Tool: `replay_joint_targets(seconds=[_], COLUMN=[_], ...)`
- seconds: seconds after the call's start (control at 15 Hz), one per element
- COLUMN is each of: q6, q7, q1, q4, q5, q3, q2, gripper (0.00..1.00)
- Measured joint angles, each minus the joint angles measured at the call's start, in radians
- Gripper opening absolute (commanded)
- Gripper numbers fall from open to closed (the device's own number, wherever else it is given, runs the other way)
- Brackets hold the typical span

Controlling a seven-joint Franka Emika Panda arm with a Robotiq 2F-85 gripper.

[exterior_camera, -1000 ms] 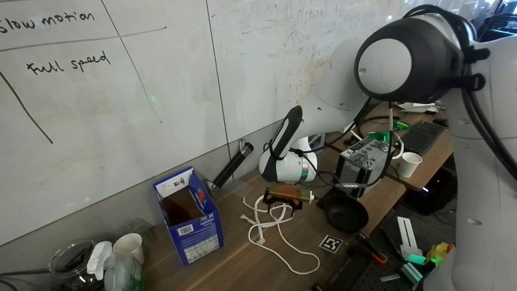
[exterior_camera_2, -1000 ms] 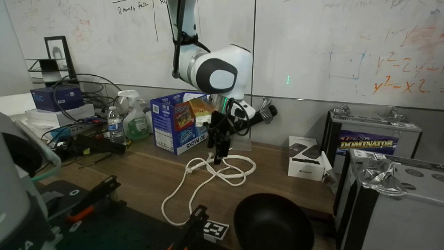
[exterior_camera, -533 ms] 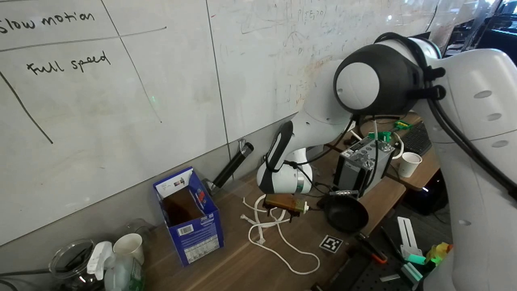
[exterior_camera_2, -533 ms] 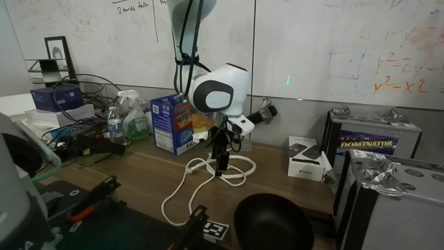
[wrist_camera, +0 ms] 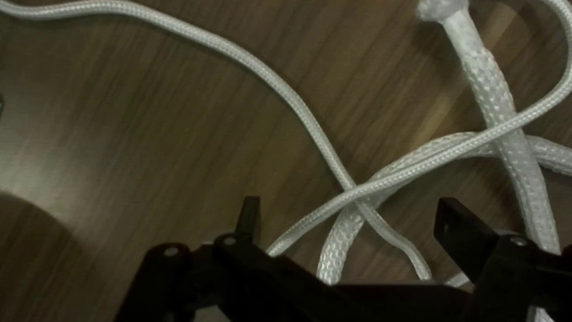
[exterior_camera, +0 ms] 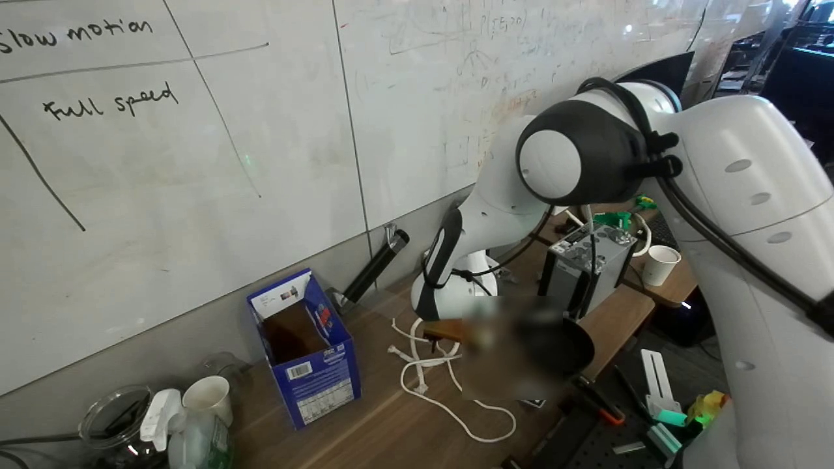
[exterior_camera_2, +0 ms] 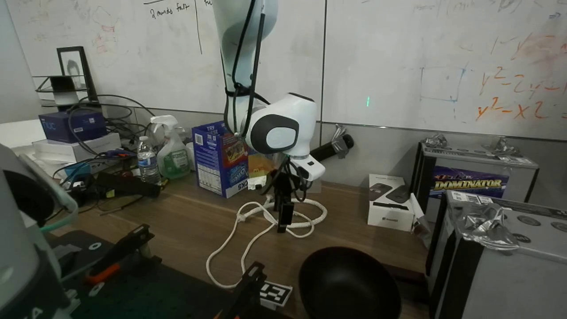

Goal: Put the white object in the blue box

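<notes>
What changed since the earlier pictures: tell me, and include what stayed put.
The gripper came down toward the rope, the arm lowering with it. Nothing was taken hold of or let go: the gripper is open. Whether it touches the rope, I cannot tell. The rope, box and pan stayed put.

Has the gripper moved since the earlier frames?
Yes, downward: in an exterior view, the gripper sits lower against the blue box than before.
</notes>
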Motion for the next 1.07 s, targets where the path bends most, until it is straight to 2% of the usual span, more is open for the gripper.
replay_joint_targets(seconds=[1.07], q6=[-0.037], q7=[0.069], q1=[0.049], q4=[0.035], q5=[-0.068], q3=[-0.047], q2=[0.038], gripper=[1.0])
